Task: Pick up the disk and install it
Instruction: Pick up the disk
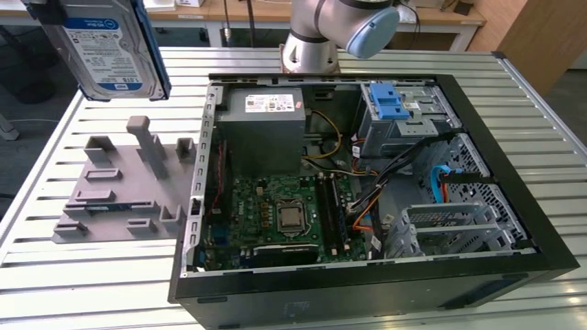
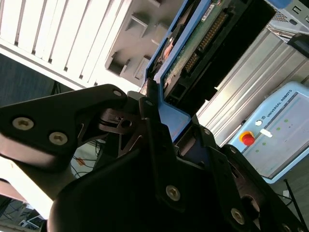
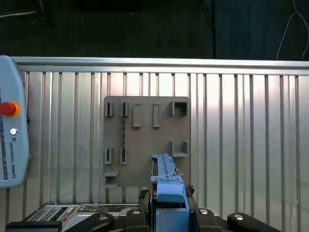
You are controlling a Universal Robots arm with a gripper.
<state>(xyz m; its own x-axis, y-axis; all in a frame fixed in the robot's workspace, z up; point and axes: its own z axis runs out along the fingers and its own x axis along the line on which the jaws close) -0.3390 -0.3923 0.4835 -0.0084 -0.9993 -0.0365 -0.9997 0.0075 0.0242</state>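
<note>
Tool (image 2: 166, 128) clamped tight on the disk (image 1: 103, 48); its black fingers (image 2: 150, 135) pinch the edge of the blue carrier, as seen in the second wrist view

Disk held aloft, clear of everything below. In the exterior view it sits at the upper left, roughly upright, with the white-and-blue label facing the camera and the blue frame showing down its sides. Its top edge runs out of the picture

Below it on the slatted worktop (image 1: 110, 282) stands a grey fixture (image 1: 128, 185) with posts and slots. The first wrist view looks straight down on that fixture (image 3: 147, 140), with the carrier end of the disk (image 3: 166, 186) over the plate's near edge

To the exterior view's right of the fixture, just beside it, lies the open computer case (image 1: 513, 275): grey power supply (image 1: 266, 130) at the far side, green motherboard (image 1: 284, 213) nearer, and a drive cage with a blue latch (image 1: 390, 103) in the far right corner

Arm base (image 1: 312, 41) stands behind the case

Teach pendant (image 3: 9, 135) with a red button lies on the worktop, in both wrist views
</note>
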